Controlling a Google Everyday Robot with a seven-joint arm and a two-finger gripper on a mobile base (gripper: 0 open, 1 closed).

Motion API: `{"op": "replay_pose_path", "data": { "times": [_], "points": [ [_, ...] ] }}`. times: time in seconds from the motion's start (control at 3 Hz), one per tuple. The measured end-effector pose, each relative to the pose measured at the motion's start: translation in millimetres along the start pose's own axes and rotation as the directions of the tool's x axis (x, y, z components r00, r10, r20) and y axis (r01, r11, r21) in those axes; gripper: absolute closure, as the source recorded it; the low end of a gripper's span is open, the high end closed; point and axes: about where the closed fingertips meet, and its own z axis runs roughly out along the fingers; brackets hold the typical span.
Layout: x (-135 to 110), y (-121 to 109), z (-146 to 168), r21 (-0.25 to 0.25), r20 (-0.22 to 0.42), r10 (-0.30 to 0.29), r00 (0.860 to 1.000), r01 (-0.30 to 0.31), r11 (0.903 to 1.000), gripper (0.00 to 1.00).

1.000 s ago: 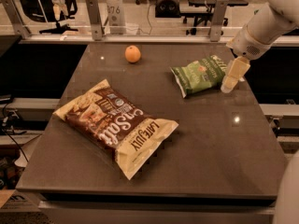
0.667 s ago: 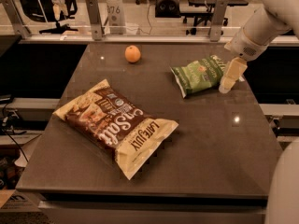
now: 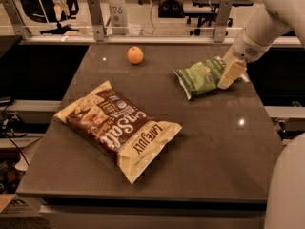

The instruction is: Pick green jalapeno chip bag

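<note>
Gripper point(image 3: 232, 74) edged slightly left since 1.0 s ago; green jalapeno chip bag point(image 3: 201, 76), Late July bag point(image 3: 119, 128) and orange point(image 3: 135, 55) unmoved

Camera view:
- arm point(image 3: 267, 23) enters from upper right
- gripper low over right rear of table point(image 3: 214, 142), overlapping right end of green jalapeno chip bag; seems to touch it, contact uncertain
- gripper open-or-closed state not readable from this angle
- green jalapeno chip bag lying flat, right rear of table
- Late July bag front left, well apart
- orange rear, left of centre
</note>
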Motion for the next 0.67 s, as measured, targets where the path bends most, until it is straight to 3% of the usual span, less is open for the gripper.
{"op": "replay_pose_path", "data": {
  "times": [0.67],
  "points": [
    [-2.3, 1.4, -9.4, 0.004, -0.018, 0.012, 1.000, -0.012, 0.9999, 0.85]
  ]
}}
